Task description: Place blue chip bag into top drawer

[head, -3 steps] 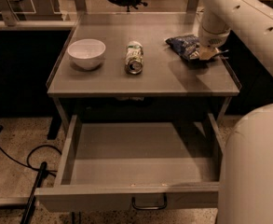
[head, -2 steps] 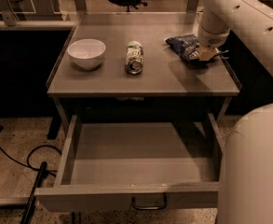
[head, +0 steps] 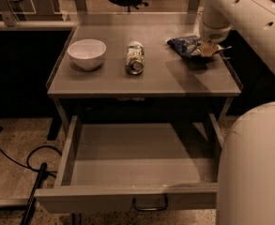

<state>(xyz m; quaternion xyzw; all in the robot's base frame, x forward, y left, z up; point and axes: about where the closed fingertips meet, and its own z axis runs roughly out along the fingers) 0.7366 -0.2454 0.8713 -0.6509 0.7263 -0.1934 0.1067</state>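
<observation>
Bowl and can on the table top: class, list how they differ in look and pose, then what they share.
The bowl is white and wide; the can is green-and-white and narrow. The bowl stands upright; the can lies on its side. Both rest on the table, apart from the tool, which is at the blue chip bag.

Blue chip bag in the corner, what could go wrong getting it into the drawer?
The gripper is at the blue chip bag, close to the table's right edge; a nudge might push it off. The can lies on its side and might roll if bumped. The top drawer sits open below the tabletop, so a drop too early would miss it.
</observation>
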